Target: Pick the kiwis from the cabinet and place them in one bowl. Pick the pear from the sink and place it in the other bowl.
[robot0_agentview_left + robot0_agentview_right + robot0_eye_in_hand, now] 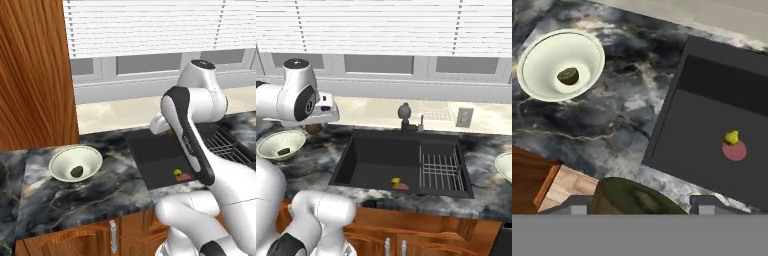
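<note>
i see my gripper [639,206] pinching a kiwi [634,199] above the counter, between the sink [712,100] and the bowl [542,85] holding another kiwi [568,75].

Marble counter [100,192], white window blinds [381,25]

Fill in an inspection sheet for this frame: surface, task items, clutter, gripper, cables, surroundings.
Surface: dark marbled counter.
Task items: one kiwi lies in the left bowl; second kiwi sits between the gripper's fingers; pear in the sink; other bowl at the right edge; cabinet at left.
Clutter: flat reddish-pink thing beside the pear.
Gripper: gripper closed on the second kiwi, above the counter.
Cables: nothing seen.
Surroundings: window blinds, faucet, wire rack.
</note>
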